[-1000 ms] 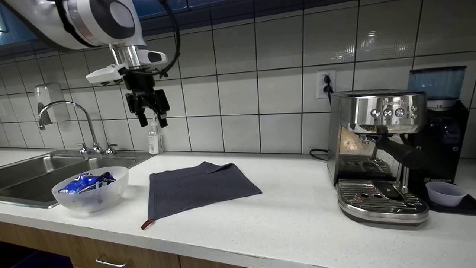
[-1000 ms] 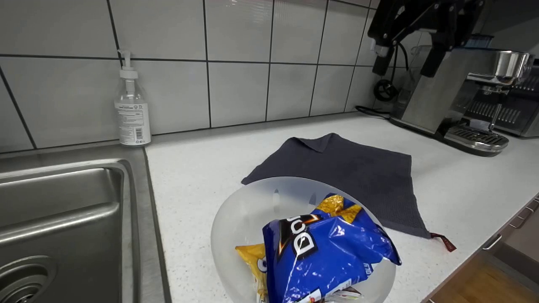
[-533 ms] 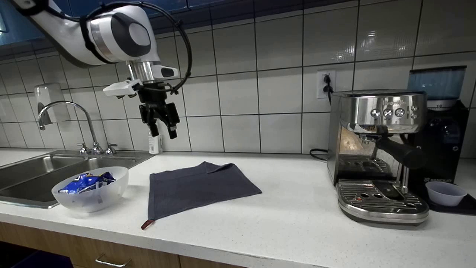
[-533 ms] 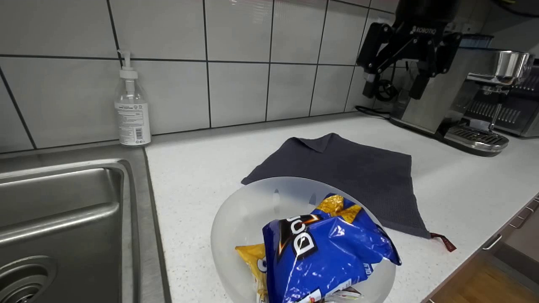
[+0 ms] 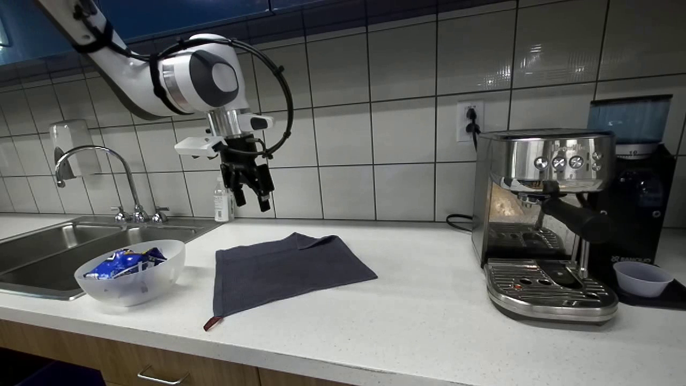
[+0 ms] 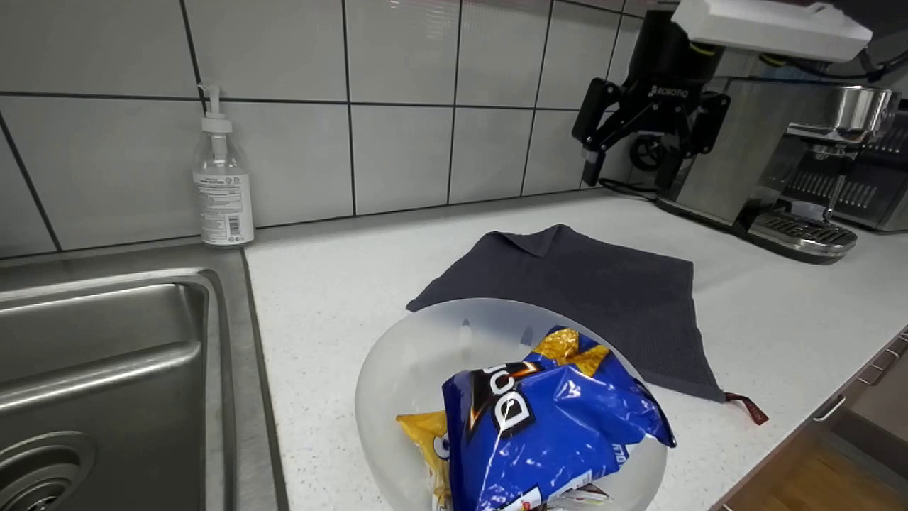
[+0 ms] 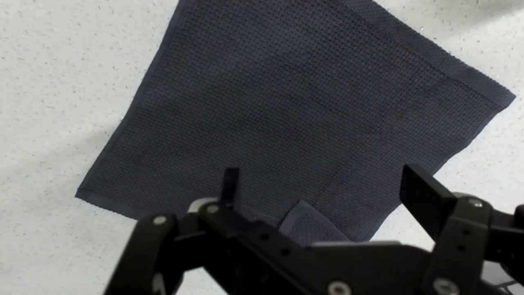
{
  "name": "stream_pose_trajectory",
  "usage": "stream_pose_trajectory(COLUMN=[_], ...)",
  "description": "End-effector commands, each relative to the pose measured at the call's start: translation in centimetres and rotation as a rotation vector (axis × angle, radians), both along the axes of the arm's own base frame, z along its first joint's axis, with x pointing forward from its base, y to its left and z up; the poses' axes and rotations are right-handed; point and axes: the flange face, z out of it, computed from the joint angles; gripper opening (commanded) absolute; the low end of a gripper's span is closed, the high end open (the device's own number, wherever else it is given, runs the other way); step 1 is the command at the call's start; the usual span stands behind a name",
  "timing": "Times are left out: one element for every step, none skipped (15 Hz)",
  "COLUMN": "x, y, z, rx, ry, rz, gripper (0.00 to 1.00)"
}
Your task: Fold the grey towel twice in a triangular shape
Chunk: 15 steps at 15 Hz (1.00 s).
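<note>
Hovering w/ gripper [image 5: 252, 206] above counter [image 5: 418, 321], nr rear edge of grey towel [image 5: 284, 273] & well apart from it in both ext. views. Spreading fingers [image 7: 425, 196] wide in wrist view, i.e. in released state. Re towel: lying mostly flat on counter btw bowl [image 6: 397, 383] & espresso machine [image 5: 509, 214], bearing small folded flap [image 7: 311, 227] at rear edge, trailing red tag [image 6: 748, 407] from front corner twd counter's edge. Re bowl: standing nr sink [image 6: 248, 397], holding blue bag [image 6: 553, 426] partly over yellow bag [image 6: 425, 431], hiding part of towel in an ext. view. Re pump bottle [image 6: 223, 195]: standing upright nr tiled wall [image 5: 402, 134], by sink corner. Re espresso machine: standing just beside blk grinder [image 5: 638, 214], well apart from towel. Re small pale bowl [image 5: 643, 281]: sitting low in front of grinder.
</note>
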Motion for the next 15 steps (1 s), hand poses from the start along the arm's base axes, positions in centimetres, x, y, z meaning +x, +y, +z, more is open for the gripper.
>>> stream_pose_trajectory(x=[2.4, 2.8, 3.3, 3.7, 4.2, 4.7, 5.1, 5.6, 6.0, 6.5, 7.0, 7.5, 7.9, 8.4, 9.0], y=[-0.3, -0.4, -0.5, -0.6, -0.7, -0.8, -0.9, -1.0, -1.2, -1.3, -1.5, -1.6, -1.7, -1.9, -2.0], z=[-0.9, -1.2, -1.5, -1.9, -2.2, -2.6, -2.9, -3.2, -3.6, -3.9, -4.3, -4.6, -5.0, -5.3, -5.6], rx=[-0.008, -0.008, -0.007, -0.008, -0.007, -0.007, -0.005, -0.005, -0.003, -0.003, -0.002, -0.002, 0.0, 0.002, 0.003], ry=[-0.028, -0.036, -0.041, -0.051, -0.056, -0.06, -0.064, -0.069, -0.072, -0.073, -0.071, -0.073, -0.072, -0.07, -0.071], rz=[-0.029, -0.034, -0.038, -0.041, -0.045, -0.051, -0.059, -0.07, -0.083, -0.097, -0.11, -0.126, -0.14, -0.157, -0.176], gripper=[1.0, 1.0, 1.0, 1.0, 1.0, 1.0, 1.0, 1.0, 1.0, 1.0, 1.0, 1.0, 1.0, 1.0, 1.0])
